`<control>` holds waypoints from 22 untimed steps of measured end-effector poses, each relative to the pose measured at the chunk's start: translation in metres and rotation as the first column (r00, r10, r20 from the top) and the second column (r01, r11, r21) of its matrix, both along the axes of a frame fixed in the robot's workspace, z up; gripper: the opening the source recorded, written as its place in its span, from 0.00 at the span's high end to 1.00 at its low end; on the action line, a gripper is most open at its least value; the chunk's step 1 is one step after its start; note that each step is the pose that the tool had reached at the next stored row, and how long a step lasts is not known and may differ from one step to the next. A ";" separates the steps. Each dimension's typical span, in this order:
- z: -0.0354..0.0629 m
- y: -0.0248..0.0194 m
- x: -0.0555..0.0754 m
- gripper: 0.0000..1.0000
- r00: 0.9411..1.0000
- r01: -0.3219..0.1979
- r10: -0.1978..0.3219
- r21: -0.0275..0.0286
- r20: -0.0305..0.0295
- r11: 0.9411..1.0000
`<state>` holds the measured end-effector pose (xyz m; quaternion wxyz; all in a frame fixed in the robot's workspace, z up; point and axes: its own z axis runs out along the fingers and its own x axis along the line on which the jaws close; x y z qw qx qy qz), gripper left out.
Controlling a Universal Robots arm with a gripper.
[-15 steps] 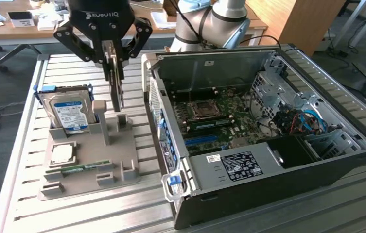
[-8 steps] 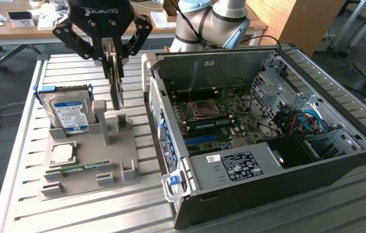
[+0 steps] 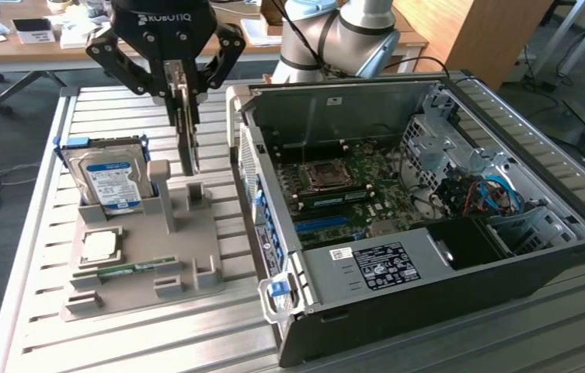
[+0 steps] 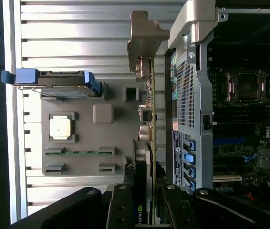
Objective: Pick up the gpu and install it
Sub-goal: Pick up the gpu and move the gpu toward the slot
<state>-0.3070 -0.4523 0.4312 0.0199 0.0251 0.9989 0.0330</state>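
Exterior view: a black claw (image 3: 183,92) hangs from above, its two fingers clamped on either face of the gpu (image 3: 184,136). The gpu hangs upright and edge-on, a thin card, its lower end close by the posts of a grey holder (image 3: 183,241); whether it touches the holder cannot be told. The holder lies on a slatted metal worktop (image 3: 116,342). A hard drive (image 3: 111,179) with a blue and white label stands upright in the holder on the exterior view's left of the gpu. Nearer the camera, a square processor chip (image 3: 100,245) lies flat and a narrow green memory stick (image 3: 137,270) stands on its long edge in the holder. On the exterior view's right, just beside the holder, an open computer case (image 3: 499,287) lies on its side, its motherboard (image 3: 354,186) facing up.

Wrist view: the claw (image 4: 147,193) closes on the gpu (image 4: 143,162) from both sides, with a dark finger (image 4: 123,205) against the black cooler. The gpu is seen edge-on, its silver bracket (image 4: 144,33) at the far end. It sits between the holder (image 4: 120,143) and the perforated rear wall of the case (image 4: 187,71), near both. The hard drive (image 4: 54,83), chip (image 4: 61,128) and memory stick (image 4: 77,152) rest in the holder
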 end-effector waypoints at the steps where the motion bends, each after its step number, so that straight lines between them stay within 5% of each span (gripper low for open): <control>1: 0.0000 0.0000 0.001 0.73 1.000 0.000 0.000 0.000 0.000 1.000; 5: 0.0000 0.0000 0.005 0.73 1.000 0.000 0.000 0.000 0.000 1.000; 6: 0.0000 0.0002 0.018 0.73 1.000 0.000 0.000 0.000 0.000 1.000; 22: 0.0000 0.0018 0.041 0.73 1.000 0.000 0.000 0.000 0.000 1.000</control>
